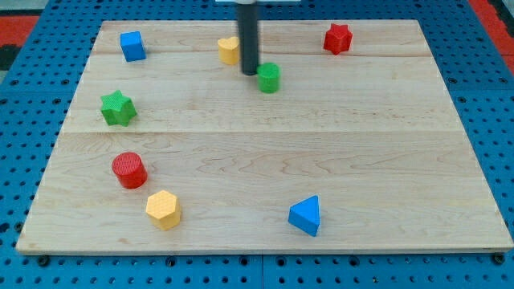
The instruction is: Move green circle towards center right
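Observation:
The green circle block [269, 78] sits on the wooden board near the view's top centre. My tip [250, 73] stands just to the left of the green circle, touching or almost touching its left side. The dark rod rises straight up from there and leaves the view at the top. A yellow block [229, 50] lies just left of the rod, partly hidden behind it.
A blue cube [132, 46] is at the top left and a red star [338, 38] at the top right. A green star [118, 108] is at the left, a red cylinder [129, 170] and a yellow hexagon [163, 209] at the bottom left, a blue triangle [306, 215] at the bottom.

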Robot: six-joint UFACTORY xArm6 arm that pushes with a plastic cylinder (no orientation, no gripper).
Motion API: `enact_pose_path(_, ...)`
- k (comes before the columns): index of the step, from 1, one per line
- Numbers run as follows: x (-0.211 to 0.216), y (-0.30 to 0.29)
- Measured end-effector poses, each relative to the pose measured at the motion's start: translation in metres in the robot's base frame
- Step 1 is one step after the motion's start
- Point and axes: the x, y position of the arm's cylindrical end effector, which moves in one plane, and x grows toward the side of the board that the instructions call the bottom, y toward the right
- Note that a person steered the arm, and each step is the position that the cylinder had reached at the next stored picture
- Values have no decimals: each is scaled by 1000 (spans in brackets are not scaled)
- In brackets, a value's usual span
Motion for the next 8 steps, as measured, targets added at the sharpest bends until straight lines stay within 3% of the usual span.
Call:
enact_pose_path(1, 62, 88)
enact_pose_path(2, 96, 120)
enact_pose_path(3, 99, 86)
enact_pose_path(4, 152, 73)
enact_pose_path(5, 158, 132)
enact_pose_path(6, 121, 135)
enact_pose_path(8, 112, 141)
